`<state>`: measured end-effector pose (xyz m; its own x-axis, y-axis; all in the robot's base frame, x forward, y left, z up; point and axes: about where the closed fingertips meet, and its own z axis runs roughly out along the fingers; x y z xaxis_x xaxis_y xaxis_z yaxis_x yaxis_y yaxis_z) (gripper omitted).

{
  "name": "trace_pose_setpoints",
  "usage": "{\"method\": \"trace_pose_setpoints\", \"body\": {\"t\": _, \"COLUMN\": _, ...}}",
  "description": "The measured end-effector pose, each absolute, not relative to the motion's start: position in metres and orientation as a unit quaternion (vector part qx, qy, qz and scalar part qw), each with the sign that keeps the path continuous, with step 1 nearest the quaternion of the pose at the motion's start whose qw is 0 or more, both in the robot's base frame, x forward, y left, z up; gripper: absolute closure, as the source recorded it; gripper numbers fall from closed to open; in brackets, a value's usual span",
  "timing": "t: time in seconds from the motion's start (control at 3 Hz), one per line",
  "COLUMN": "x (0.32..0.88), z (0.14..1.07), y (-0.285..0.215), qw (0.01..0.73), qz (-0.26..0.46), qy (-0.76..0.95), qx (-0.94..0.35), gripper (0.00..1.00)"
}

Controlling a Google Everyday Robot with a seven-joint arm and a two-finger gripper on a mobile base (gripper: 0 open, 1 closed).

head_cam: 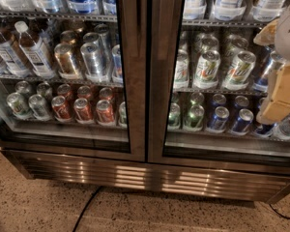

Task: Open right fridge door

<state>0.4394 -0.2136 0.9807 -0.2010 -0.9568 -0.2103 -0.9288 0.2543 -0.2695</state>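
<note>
Speckled floor [38, 204], steel grille [150, 175] under fridge. My gripper [279, 88] hangs far right; it is fully open. Right fridge door [217, 71] behind it, stretching leftward, fully shut. Whole pull left.

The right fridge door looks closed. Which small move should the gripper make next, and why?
Probably shift left, toward the centre seam. The gripper hangs before the glass at the far right of the right fridge door, which sits shut beside the left door. Its free edge is likely at the seam.
</note>
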Motion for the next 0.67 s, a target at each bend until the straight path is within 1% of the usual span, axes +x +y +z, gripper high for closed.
{"method": "trace_pose_setpoints", "body": {"t": 0.33, "x": 0.441, "z": 0.982, "y": -0.215, "qw": 0.193, "qz": -0.001, "qy": 0.764, "qx": -0.616, "gripper": 0.0}}
{"method": "trace_pose_setpoints", "body": {"t": 0.67, "x": 0.454, "z": 0.977, "y": -0.252, "qw": 0.247, "qz": 0.07, "qy": 0.746, "qx": -0.615, "gripper": 0.0}}
